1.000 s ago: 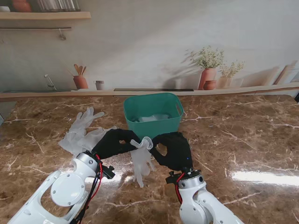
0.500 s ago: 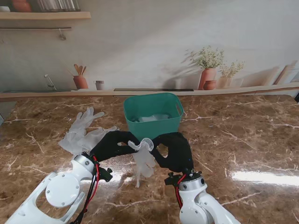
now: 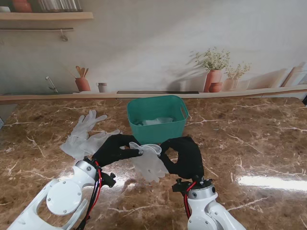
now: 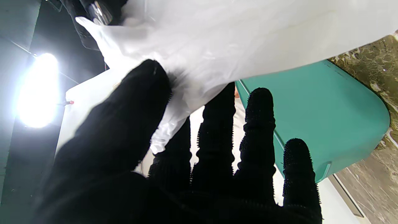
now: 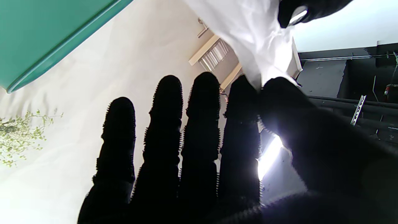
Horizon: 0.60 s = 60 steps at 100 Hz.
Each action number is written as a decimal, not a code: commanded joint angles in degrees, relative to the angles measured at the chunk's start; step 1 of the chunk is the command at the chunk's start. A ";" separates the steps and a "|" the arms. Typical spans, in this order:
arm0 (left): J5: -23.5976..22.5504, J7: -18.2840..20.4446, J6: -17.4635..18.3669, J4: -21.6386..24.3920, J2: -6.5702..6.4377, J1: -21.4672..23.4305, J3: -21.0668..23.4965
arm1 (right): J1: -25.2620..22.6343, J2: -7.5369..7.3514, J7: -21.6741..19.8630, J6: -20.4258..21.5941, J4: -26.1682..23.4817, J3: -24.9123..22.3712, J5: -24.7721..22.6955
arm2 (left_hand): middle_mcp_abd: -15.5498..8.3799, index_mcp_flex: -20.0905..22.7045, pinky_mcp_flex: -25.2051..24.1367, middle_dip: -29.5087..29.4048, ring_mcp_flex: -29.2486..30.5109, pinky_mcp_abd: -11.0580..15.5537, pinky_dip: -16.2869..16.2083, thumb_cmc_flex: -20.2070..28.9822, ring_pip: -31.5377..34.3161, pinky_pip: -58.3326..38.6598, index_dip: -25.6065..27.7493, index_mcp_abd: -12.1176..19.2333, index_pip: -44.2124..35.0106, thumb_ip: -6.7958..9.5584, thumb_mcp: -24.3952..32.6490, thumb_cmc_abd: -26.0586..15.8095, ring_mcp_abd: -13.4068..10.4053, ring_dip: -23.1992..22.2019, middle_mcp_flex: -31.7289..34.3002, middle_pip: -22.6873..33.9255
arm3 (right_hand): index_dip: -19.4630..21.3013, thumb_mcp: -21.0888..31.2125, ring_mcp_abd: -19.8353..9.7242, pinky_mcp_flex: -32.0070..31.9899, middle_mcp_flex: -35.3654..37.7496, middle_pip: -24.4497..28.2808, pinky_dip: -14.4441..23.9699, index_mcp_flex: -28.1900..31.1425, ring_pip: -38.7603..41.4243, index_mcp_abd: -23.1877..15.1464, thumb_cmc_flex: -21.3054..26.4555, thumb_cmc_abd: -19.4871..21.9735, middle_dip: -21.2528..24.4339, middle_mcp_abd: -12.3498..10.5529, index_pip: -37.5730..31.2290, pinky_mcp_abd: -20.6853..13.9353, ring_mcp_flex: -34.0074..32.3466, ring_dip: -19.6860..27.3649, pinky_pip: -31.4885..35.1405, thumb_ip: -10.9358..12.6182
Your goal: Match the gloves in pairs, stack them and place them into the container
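Fingers [image 3: 130, 143] of the black-gloved left hand [image 3: 115, 148] and right hand [image 3: 184, 155] pinch one translucent white glove [image 3: 149, 163], held above the glossy brown marble counter [image 3: 249, 143]. Teal plastic container [image 3: 157, 119] stands just beyond the fingers; spare white gloves [image 3: 84, 136] lie left. A pale wall mural with potted plants [image 3: 213, 67] backs the counter.

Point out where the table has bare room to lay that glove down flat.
The marble table is bare right of the green container and the right hand. Crowded: the loose gloves left of the container, and the middle, where the left hand and right hand pinch the held glove.
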State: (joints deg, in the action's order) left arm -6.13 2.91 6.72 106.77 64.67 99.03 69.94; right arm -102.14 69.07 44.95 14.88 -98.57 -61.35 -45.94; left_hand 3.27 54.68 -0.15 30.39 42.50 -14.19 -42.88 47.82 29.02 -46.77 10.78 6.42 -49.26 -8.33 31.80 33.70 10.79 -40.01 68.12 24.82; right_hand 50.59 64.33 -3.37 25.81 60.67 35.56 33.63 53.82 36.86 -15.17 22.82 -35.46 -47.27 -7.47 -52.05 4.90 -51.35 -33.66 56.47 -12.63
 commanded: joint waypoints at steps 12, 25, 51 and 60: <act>-1.66 3.51 1.67 2.35 -0.97 2.15 1.46 | -4.46 -0.59 -3.07 0.90 -3.68 -2.35 0.10 | -0.55 3.44 2.13 -0.27 4.56 -0.61 -2.14 2.23 4.15 -4.55 -2.72 0.26 0.12 -1.99 0.60 -0.94 0.14 -1.61 5.48 0.51 | -0.47 3.76 0.41 1.49 2.94 0.83 3.61 2.58 3.72 -1.50 -0.14 -1.78 -1.18 0.31 -0.72 0.88 -2.89 -2.49 5.27 -0.45; -1.99 6.26 3.10 3.99 -1.78 3.78 2.33 | -8.15 -1.32 -8.50 2.80 -6.78 -5.35 1.40 | -0.78 3.88 3.98 -3.25 6.94 -0.65 -2.51 2.03 5.04 -7.48 -3.91 -0.42 0.44 -1.96 -0.02 -1.11 -0.09 -1.13 8.10 0.68 | -1.88 4.79 1.56 2.25 4.63 0.38 6.37 3.24 6.59 -1.02 -0.10 -2.98 -1.33 1.30 -1.49 2.24 -4.17 -4.33 9.48 -0.45; 0.90 14.63 4.53 6.97 -3.72 6.97 4.40 | -15.40 -2.41 -18.82 5.90 -12.36 -9.74 6.18 | -0.70 2.73 5.33 -7.67 9.19 0.26 -1.58 2.53 5.35 -10.13 -2.72 -3.70 0.33 -2.16 -0.90 -3.43 -0.27 0.04 10.54 2.07 | -3.53 5.90 2.89 5.73 7.53 -0.71 10.01 4.21 9.79 -0.03 -0.08 -4.56 -1.01 2.83 -2.42 4.23 -7.93 -6.08 15.92 -0.10; 2.41 17.60 4.12 7.25 -4.32 7.46 5.02 | -17.46 -2.84 -22.83 5.97 -14.17 -10.78 8.67 | -0.75 2.41 5.17 -8.35 9.48 0.54 -1.15 2.77 5.42 -10.10 -2.04 -4.64 0.30 -2.23 -1.04 -4.20 -0.27 0.16 10.79 2.48 | -4.18 5.95 3.29 6.83 8.31 -1.10 10.32 4.32 9.74 0.38 -0.04 -4.85 -0.69 3.13 -2.49 4.59 -9.00 -6.01 17.12 0.03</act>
State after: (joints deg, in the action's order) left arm -3.37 19.72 11.38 113.77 61.07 105.72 74.90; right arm -117.64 66.78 23.39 21.18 -111.98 -71.92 -37.82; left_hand 3.27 56.74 5.18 22.89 49.56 -14.50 -44.15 48.76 32.63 -55.07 7.70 2.53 -49.16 -8.96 31.36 31.50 10.88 -40.35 74.71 26.20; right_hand 47.31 66.99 0.12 32.02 67.25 34.98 42.20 56.66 46.11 -13.61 22.79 -39.37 -47.33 -4.57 -52.31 9.09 -58.65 -38.89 71.17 -12.63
